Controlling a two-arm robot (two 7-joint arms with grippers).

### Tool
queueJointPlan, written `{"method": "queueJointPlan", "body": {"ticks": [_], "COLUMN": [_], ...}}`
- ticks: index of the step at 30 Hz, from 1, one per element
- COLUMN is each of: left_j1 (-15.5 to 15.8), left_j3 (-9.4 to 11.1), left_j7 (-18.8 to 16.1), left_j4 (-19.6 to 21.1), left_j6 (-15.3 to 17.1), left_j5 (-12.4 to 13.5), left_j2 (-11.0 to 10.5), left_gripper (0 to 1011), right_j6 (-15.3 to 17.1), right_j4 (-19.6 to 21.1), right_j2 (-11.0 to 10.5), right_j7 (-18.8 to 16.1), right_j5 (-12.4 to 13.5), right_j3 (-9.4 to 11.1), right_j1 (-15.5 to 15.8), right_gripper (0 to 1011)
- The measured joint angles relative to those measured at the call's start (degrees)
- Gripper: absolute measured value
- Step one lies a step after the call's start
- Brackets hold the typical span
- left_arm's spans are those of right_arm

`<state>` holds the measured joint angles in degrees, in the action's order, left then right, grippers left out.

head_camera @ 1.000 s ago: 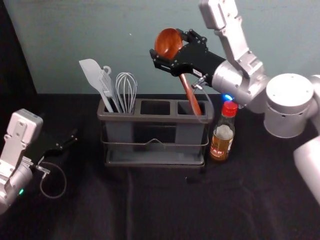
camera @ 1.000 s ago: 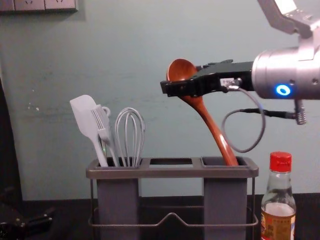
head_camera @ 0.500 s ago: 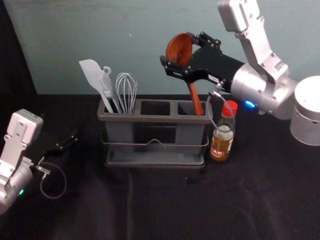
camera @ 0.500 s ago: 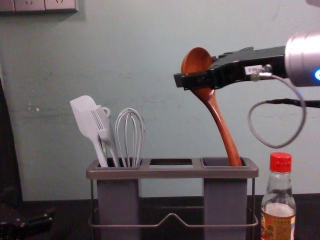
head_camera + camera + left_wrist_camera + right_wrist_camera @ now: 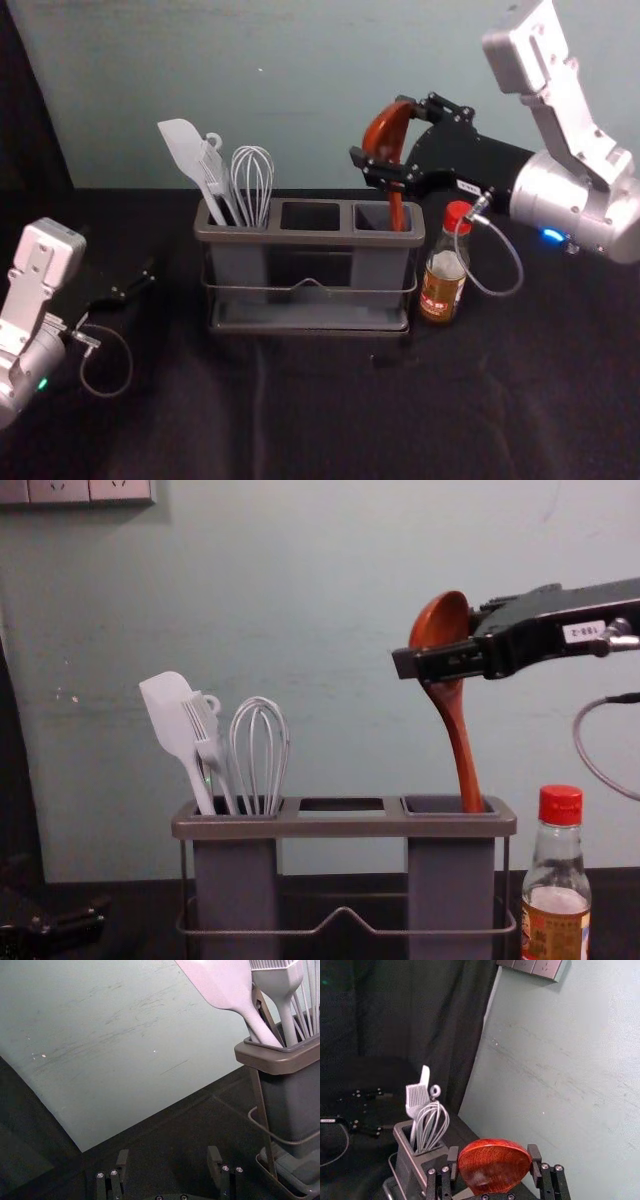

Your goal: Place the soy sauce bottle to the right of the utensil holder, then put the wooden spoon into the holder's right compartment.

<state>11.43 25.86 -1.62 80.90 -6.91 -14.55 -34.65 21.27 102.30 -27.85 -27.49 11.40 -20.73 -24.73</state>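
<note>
Left gripper: [image 5: 148, 277] parked left of the holder, jaws spread with a gap between them
Soy sauce bottle: [image 5: 440, 285] upright on the black-covered bench [image 5: 330, 400], just beside the holder's right end, red cap on
Utensil holder: [image 5: 310, 238] on the bench, three top compartments in a row
Left compartment: white spatula [image 5: 185, 150], brush [image 5: 205, 740] and whisk [image 5: 252, 180], heads up
Right compartment: handle end of the wooden spoon [image 5: 443, 625], which stands nearly upright, bowl on top
Right gripper: [image 5: 380, 128] above the right compartment, jaws pinching the spoon's bowl from both sides
Backdrop: grey-green wall [image 5: 300, 80]
</note>
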Motion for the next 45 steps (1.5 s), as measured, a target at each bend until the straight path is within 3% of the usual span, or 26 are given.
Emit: {"method": "queueJointPlan", "body": {"ticks": [9,21,45], "left_j1": [0.0,0.0,0.0], "left_j3": [0.0,0.0,0.0], "left_j7": [0.0,0.0,0.0], "left_j4": [0.0,0.0,0.0], "left_j6": [0.0,0.0,0.0], "left_j5": [0.0,0.0,0.0], "left_j2": [0.0,0.0,0.0], "left_gripper": [1012,1012,1011], "right_j6": [-1.7,-3.5,-4.5], "right_j4": [0.1,-3.3,-8.9], "right_j2": [-1.1,-0.2,0.8], "right_j7": [0.5,2.1,1.7], "right_j5": [1.8,3.0,5.3], "right_j3": [0.2,-1.4,-3.5], "right_j1": [1.5,1.3,-0.2], "right_gripper": [841,840,840]}}
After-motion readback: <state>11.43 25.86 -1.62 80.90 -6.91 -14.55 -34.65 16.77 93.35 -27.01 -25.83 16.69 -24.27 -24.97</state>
